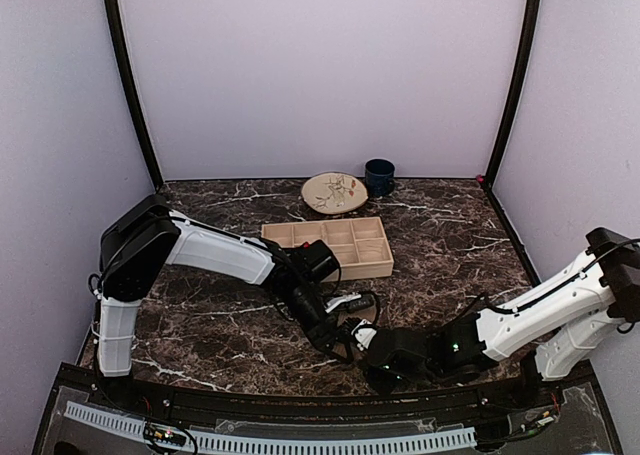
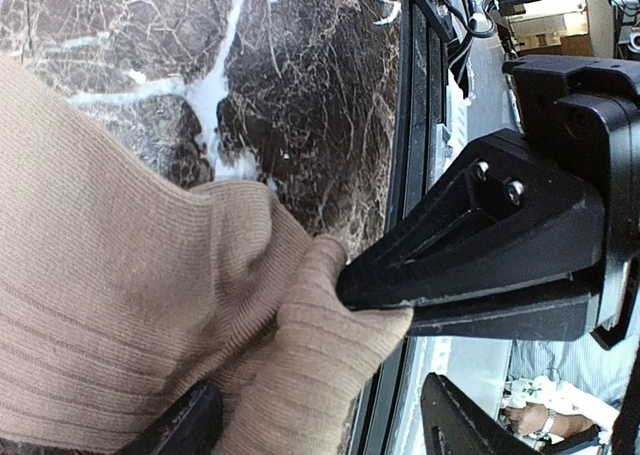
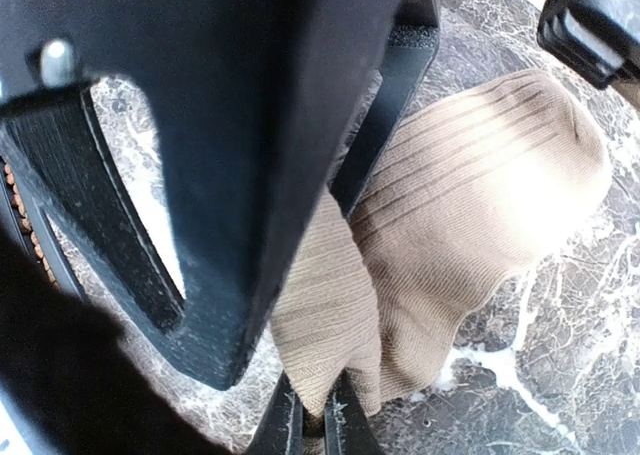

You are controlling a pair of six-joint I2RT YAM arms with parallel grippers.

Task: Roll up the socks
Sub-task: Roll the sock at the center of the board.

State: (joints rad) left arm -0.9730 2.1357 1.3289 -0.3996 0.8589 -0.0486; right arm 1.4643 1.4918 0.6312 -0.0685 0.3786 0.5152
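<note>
Tan sock (image 3: pixel 470 195) on dark marble table (image 1: pixel 220 325), lilac walls (image 1: pixel 320 75).

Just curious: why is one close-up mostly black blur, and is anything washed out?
Right wrist view: a black gripper finger looms dark and soft near the lens; the tan ribbed sock bleaches pale at its bulge. Left wrist view: sock ribs crisp.
</note>
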